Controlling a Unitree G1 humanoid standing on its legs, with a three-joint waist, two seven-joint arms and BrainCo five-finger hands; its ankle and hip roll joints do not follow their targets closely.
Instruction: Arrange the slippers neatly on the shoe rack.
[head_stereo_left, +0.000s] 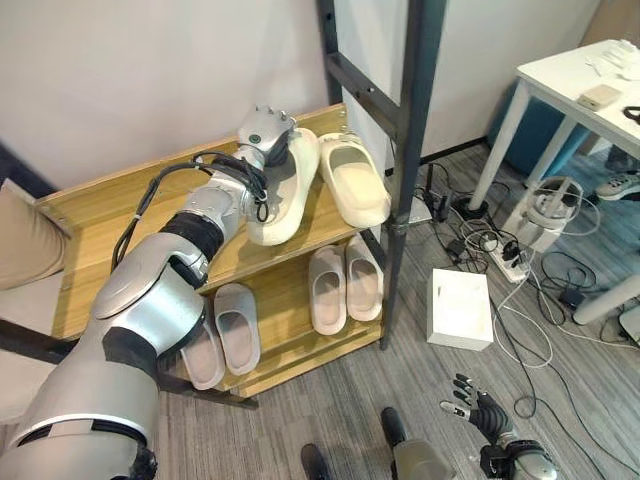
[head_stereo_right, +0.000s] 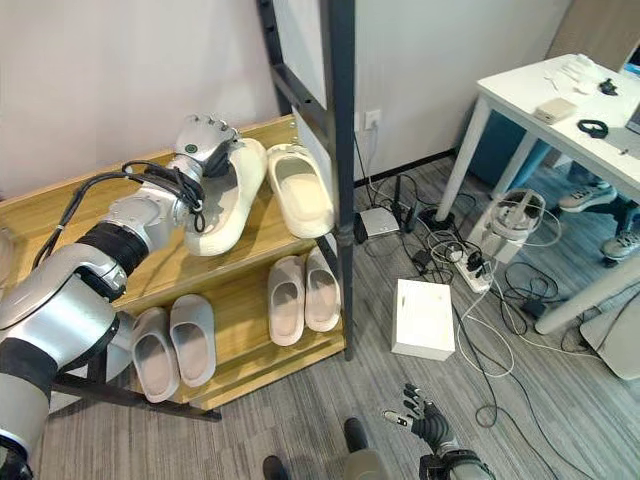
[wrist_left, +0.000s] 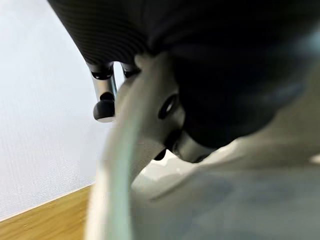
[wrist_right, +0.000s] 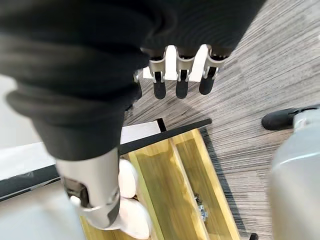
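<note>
A cream moulded-foam slipper (head_stereo_left: 285, 195) is held by the left hand (head_stereo_left: 263, 133) on the top shelf of the light wooden two-tier shoe rack (head_stereo_left: 100, 215), near the shelf's rear right corner. The fingers are curled over the slipper's upper, as seen in the left wrist view, where a dark fingertip (wrist_left: 104, 111) is pressed against the pale foam. The slipper is roughly level, sole toward the shelf.

Its matching cream slipper (head_stereo_left: 354, 180) is laid flat just beside it, at the right edge of the top shelf, opening upward.

On the lower shelf, a pale pink pair of slippers (head_stereo_left: 344, 283) is set side by side toward the right edge, and a grey pair of slippers (head_stereo_left: 222, 335) toward the front left.

A dark metal ladder frame (head_stereo_left: 405, 110) is stood against the rack's right end. A flat white box (head_stereo_left: 459, 308) is placed on the grey wood-effect floor (head_stereo_left: 330, 420) near that frame.

The right hand (head_stereo_left: 482, 408) is hung low over the floor, fingers spread and relaxed, nothing held.
</note>
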